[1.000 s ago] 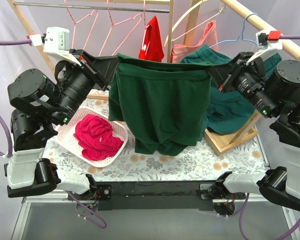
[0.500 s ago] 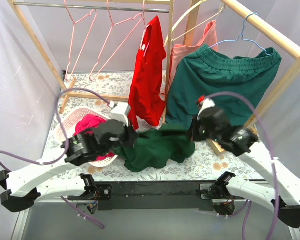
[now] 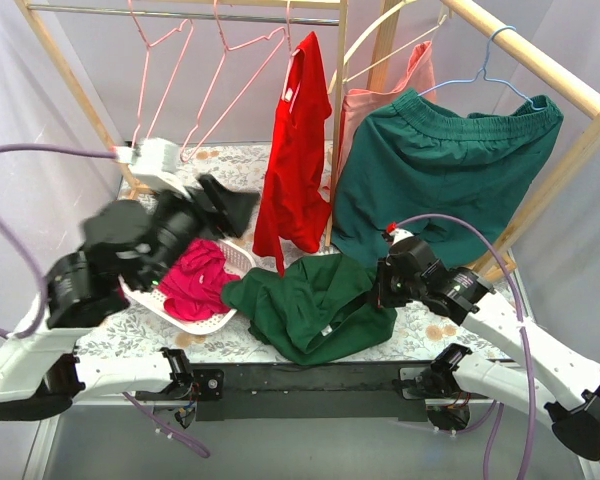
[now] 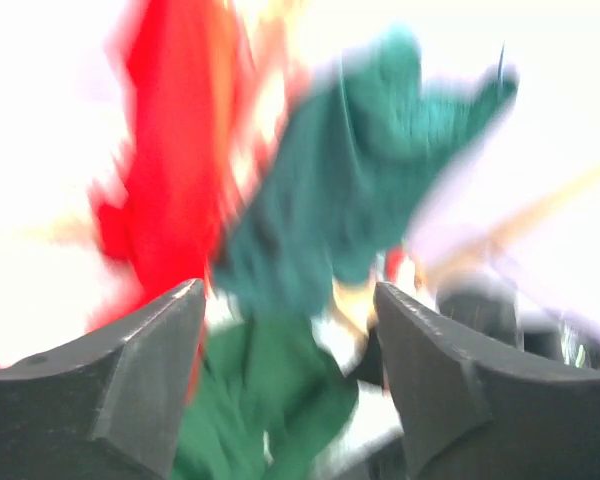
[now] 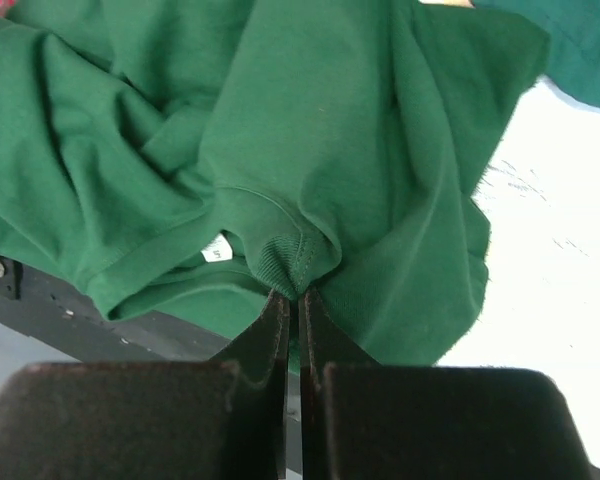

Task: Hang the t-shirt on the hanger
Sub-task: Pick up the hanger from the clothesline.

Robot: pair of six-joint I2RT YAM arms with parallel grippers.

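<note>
The t-shirt lies crumpled on the floral table, near its front edge, between the white basket and the right arm, with its near folds reaching over the black bar along that edge. The right gripper is low at the shirt's right side, and its wrist view shows the fingers pinched together on the ribbed neckband of the t-shirt, just beside the small white label. The left gripper is raised above the basket, clear of the shirt. Its wrist view is blurred, but the left gripper shows its jaws spread apart with nothing between them. Two pink hangers hang on the rail at the back left, well apart from the shirt, with bare room beneath them. To their right hang a red t-shirt and green shorts, which crowd the right half of the rack. The basket holds a heap of pink-red cloth.
</note>
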